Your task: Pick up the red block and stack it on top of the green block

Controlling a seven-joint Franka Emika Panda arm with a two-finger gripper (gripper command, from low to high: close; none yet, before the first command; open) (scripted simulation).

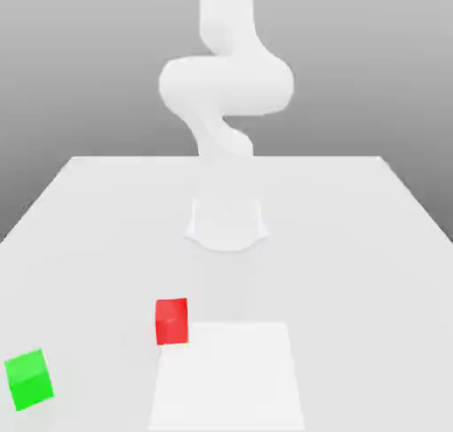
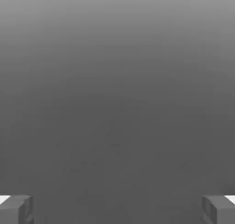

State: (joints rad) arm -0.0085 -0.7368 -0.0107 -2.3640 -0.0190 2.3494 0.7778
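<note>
Judged step: approach; the two-finger end effector is spread and empty; next, align above the red cube-shaped block; descend.

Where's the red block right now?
In the exterior view, the red block sits left of centre on the table, by the white patch's corner, right of the green block.

No legible text, label, brand, number or sign can be read on any visible surface from this position.
</note>
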